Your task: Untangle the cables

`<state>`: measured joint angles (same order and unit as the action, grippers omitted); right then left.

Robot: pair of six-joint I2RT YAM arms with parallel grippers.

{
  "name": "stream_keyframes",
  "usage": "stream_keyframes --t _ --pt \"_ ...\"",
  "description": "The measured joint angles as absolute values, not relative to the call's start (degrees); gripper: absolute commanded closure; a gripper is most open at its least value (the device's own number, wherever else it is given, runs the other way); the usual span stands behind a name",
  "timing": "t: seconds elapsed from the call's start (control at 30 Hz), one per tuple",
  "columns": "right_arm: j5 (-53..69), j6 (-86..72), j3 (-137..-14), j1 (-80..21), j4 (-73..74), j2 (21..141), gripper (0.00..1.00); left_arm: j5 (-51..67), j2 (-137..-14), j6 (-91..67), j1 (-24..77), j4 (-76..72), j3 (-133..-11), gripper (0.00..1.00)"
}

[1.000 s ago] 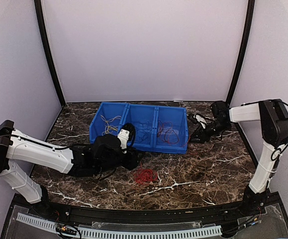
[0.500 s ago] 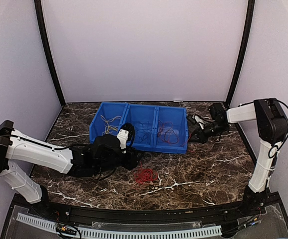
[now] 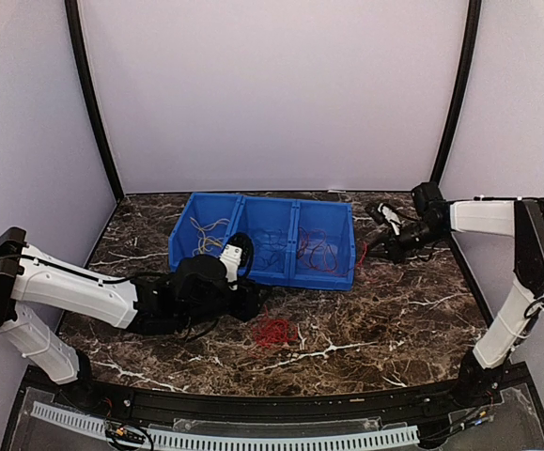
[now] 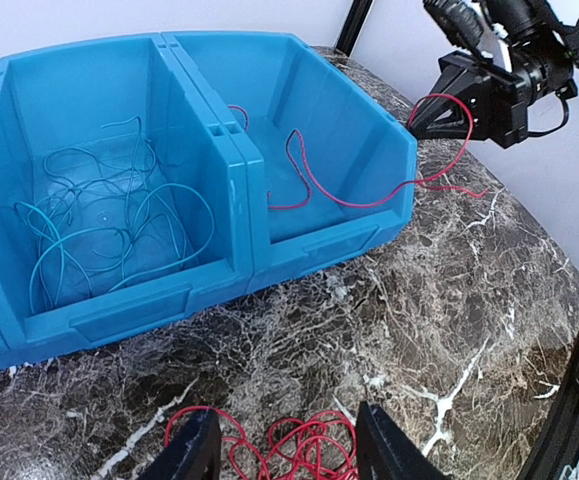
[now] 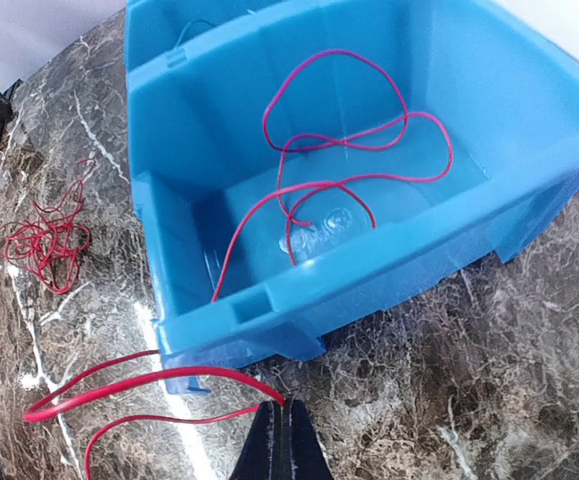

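Rightward, red cable (image 5: 199, 371) trails from bin (image 4: 319, 240).

The surface (image 3: 394, 310) looks like polished dark marble, glossy, with white veins. The bin (image 4: 234, 190), with 3 compartments, is smooth blue plastic with a soft sheen. The cables (image 3: 273, 331) have a thin, smooth plastic coat. The left arm's shell (image 3: 74, 287) is glossy white plastic. The walls (image 3: 272, 94) look matt.

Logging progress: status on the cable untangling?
Right claw shut on red wire running out of blue bin, right compartment. Left claw open over red tangle on table. Wire drapes over bin wall.
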<state>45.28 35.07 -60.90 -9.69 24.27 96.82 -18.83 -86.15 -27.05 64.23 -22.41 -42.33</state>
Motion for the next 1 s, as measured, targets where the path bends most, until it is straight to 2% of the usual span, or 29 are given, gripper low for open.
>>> stream_keyframes --t 0.27,0.53,0.77,1.0 --pt "46.2 32.6 -62.0 -11.3 26.1 91.0 1.00 -18.8 -86.1 -27.7 64.2 -23.5 -41.2 0.52" --pt "43.5 26.4 -73.8 -17.7 25.4 95.8 1.00 -18.8 -85.3 -29.2 64.2 -25.2 -38.8 0.52" --pt "34.0 21.8 -82.0 -20.5 25.5 104.2 0.73 -19.3 -79.6 -31.3 64.2 -25.8 -33.3 0.53" --pt "27.6 21.6 -79.0 -20.5 26.0 98.4 0.68 -21.2 -74.2 -32.4 64.2 -26.1 -29.0 0.52"
